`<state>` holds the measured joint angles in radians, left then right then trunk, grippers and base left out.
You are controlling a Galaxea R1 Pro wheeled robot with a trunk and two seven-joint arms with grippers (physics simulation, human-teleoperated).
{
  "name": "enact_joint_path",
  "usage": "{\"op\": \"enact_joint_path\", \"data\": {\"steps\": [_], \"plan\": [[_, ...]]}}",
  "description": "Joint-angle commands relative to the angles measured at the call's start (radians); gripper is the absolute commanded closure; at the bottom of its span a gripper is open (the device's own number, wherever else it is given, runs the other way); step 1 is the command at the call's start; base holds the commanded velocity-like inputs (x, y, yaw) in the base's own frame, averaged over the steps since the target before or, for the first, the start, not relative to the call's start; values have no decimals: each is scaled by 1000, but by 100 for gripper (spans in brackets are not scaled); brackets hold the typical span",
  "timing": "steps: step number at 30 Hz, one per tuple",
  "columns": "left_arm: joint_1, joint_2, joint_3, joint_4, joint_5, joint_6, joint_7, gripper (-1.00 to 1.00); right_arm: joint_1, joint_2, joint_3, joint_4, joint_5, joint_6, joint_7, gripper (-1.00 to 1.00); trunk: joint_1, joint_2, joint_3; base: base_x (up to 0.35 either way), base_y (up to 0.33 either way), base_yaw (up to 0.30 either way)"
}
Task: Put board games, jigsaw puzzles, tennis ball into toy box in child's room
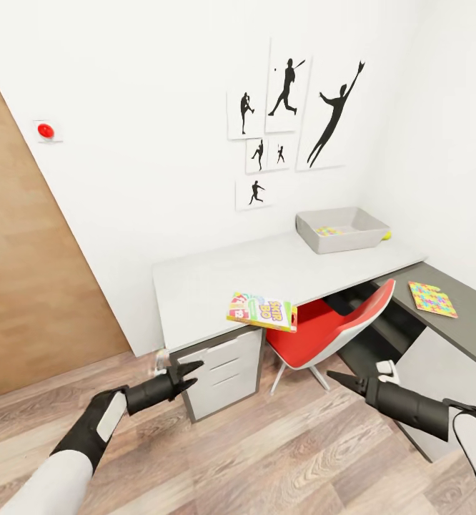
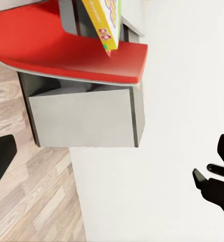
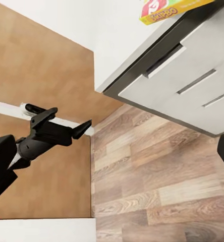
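Note:
A yellow, green and red board game (image 1: 263, 311) lies on the light-grey table (image 1: 216, 279), overhanging its front edge above the red chair. It also shows in the wrist views (image 2: 104, 20) (image 3: 172, 11). The grey toy box (image 1: 341, 229) stands at the table's far end, and a multicoloured jigsaw puzzle (image 1: 329, 231) lies inside it. A sliver of the tennis ball (image 1: 387, 234) peeks out behind its right corner. Another jigsaw puzzle (image 1: 432, 298) rests on the dark-grey section. My left gripper (image 1: 195, 374) hovers open before the drawers. My right gripper (image 1: 334, 377) is open below the chair. The bed is out of view.
A red-and-white swivel chair (image 1: 324, 329) is tucked under the table between my grippers. White drawers (image 1: 220, 368) stand just beyond the left gripper. A wooden door (image 1: 23, 286) fills the left side. Wood-plank floor (image 1: 266, 458) stretches between me and the table.

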<state>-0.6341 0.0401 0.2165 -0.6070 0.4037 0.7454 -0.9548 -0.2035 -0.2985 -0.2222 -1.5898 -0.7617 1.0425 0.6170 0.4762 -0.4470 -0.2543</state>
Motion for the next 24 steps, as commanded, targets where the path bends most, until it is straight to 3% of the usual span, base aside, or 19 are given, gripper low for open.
{"op": "enact_joint_path", "data": {"steps": [1, 2, 5, 8, 11, 15, 17, 21, 24], "plan": [[-1, -27, 1, 1, 2, -8, 1, -100, -1, -1, -2, 0, 5, 5, 7, -100, 0, -2, -2, 0, 0, 0], [-1, -49, 1, 1, 2, -21, 5, -100, -1, -1, -2, 0, 5, 5, 7, -100, 0, -2, -2, 0, 0, 0], [-2, -82, 3, 6, 3, -39, 34, -100, -1, -2, -3, 0, 6, 5, 7, -100, 0, -2, -2, 0, 0, 0], [-2, -95, 27, 16, 5, -66, 78, -100, 0, -2, -3, 1, 7, 5, 8, -100, 0, -2, -2, 0, 0, 0], [-4, -117, 74, 67, 7, -132, 134, -100, 0, -2, -3, 1, 7, 5, 8, -100, 0, -2, -2, 0, 0, 0], [-6, -146, 98, 103, 10, -170, 198, -100, -1, -1, -3, 1, 7, 5, 7, -100, 0, -2, -2, 0, 0, 0], [-7, -150, 113, 107, 37, -175, 210, -100, 0, -1, -3, 1, 7, 5, 7, -100, 0, -2, -2, 0, 0, 0], [-6, -163, 125, 111, 126, -178, 217, -100, 0, -1, -3, 2, 8, 5, 7, -100, 0, -2, -2, 0, 0, 0], [-6, -165, 126, 110, 155, -176, 219, -100, 0, -2, -5, 2, 8, 5, 7, -100, 0, -2, 0, -5, 0, -29]]}}
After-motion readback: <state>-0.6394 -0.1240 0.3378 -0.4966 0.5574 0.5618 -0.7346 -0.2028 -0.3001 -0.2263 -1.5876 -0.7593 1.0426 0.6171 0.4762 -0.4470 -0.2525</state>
